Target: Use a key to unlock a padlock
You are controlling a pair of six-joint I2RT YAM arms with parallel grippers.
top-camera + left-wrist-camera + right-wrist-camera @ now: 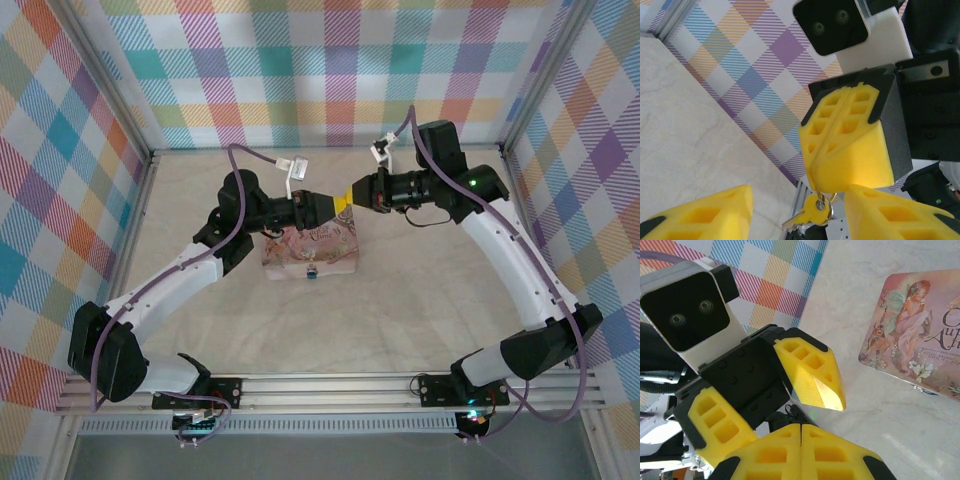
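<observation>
Overhead first: the two arms meet nose to nose above the pink tin [310, 243]. The left tool [328, 208] and the right tool [352, 197] are almost touching. The padlock [311, 270] is a tiny bluish speck hanging on the clasp at the tin's near edge. This is the view that places the lock. From up here the key is too small to make out.

Left wrist cam is where the key [807, 212] gets readable. It has a gold head and a pale blade, and it dangles off a small ring pinched in the tip of the right tool [816, 180], which is clamped tight. The left tool [797, 205] has its pads apart on either side of the key, with no contact that I can see.

Right wrist cam: the right tool [800, 432] has its pads pressed flat together. The left tool [790, 412] faces it with its jaws spread, and the tin [915, 335] sits off to the side.

My guess on handling: the key is light, stiff and slick, and it'll swing on that ring. I'd grab the flat head and leave the blade free. The lock looks light enough to swing, so pin its body.
</observation>
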